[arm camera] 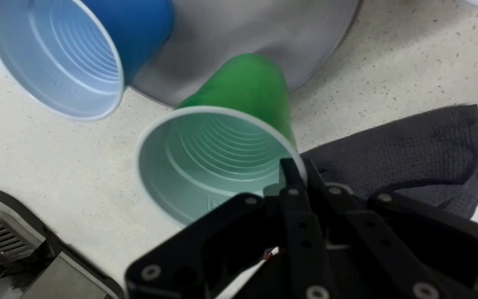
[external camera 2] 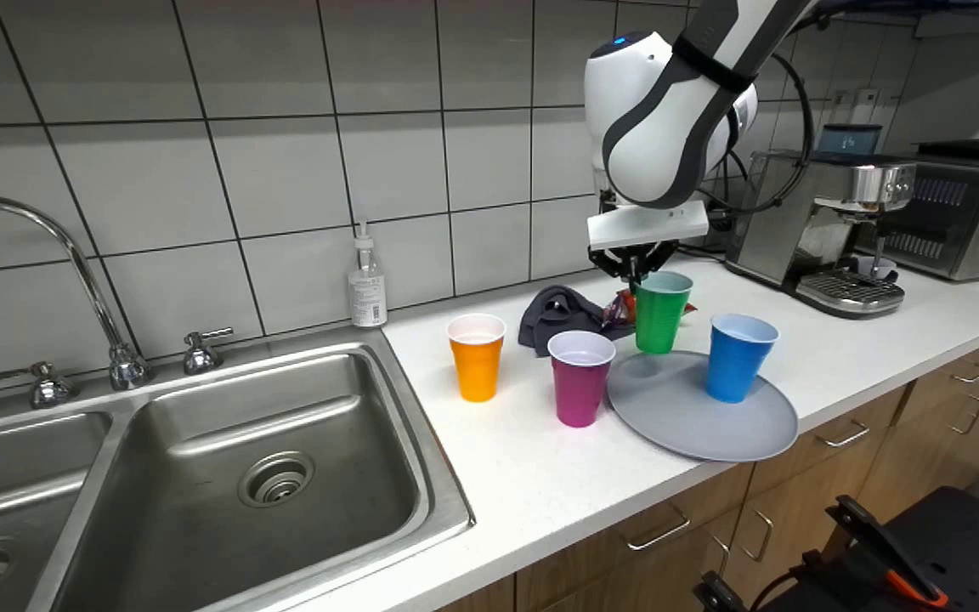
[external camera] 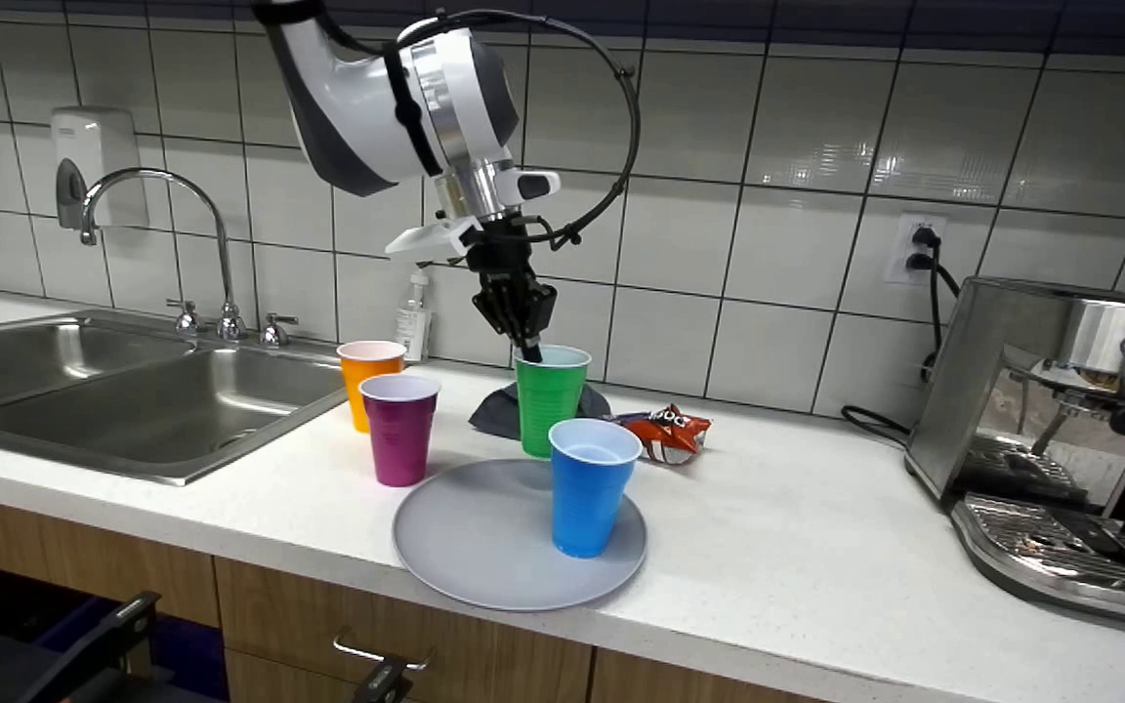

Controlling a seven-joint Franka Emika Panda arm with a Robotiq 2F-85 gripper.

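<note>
In an exterior view, we see the white arm [external camera: 348, 117] above a green cup [external camera: 548, 415], with the jaws narrow at its rim, holding its wall. The green cup is nearly upright at the back edge of a grey plate [external camera: 484, 547]; whether its base touches anything we cannot tell. A blue cup [external camera: 590, 498] stands on the plate, and a purple cup [external camera: 398, 439] and an orange cup [external camera: 367, 386] stand near each other on the surface [external camera: 768, 566]. Behind the green cup we find a dark cloth [external camera: 496, 415] and a crumpled red packet [external camera: 680, 430]. In an exterior view, we also make out a sink [external camera 2: 441, 480], a clear pump bottle [external camera 2: 367, 293] against the tiled wall [external camera 2: 489, 153] and a coffee machine [external camera 2: 766, 246] beside a boxy metal appliance [external camera 2: 978, 229]. In the wrist view, we look into the pale inside of the green cup: one side of the jaws sits inside the rim, the other outside, the wall pinched between them; the blue cup is near, and the jaws hide part of the cloth
</note>
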